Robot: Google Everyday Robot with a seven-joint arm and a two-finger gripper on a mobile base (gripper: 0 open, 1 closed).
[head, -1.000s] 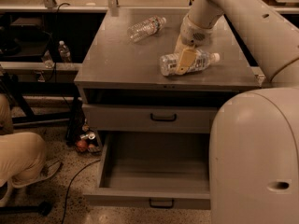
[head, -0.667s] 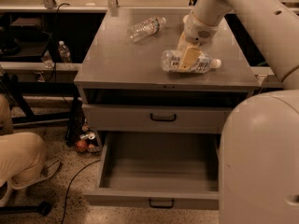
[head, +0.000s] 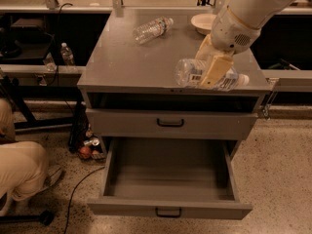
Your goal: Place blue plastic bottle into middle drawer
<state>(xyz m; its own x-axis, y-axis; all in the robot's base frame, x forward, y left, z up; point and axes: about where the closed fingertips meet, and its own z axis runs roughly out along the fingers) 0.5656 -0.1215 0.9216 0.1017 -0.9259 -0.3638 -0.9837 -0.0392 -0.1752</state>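
The blue plastic bottle [head: 187,72] lies on its side in my gripper [head: 210,68], white cap to the right, held just above the front right edge of the grey cabinet top [head: 122,67]. The tan fingers [head: 217,69] are shut across the bottle's pale blue-and-white label. The middle drawer [head: 168,209] is pulled wide open below, low front panel with a small black handle, its deep grey tray [head: 168,172] bare. The bottle is above and behind the drawer's tray.
A slimmer clear bottle [head: 152,29] lies at the back of the cabinet top, with a white bowl [head: 204,21] at the back right. A closed taller-fronted drawer [head: 170,123] sits above the open one. A crouching person's leg [head: 19,172] is at the left; cans [head: 87,149] and a cable lie on the floor.
My gripper has carried the bottle up off the cabinet top and forward to its front edge. The view has not shifted.
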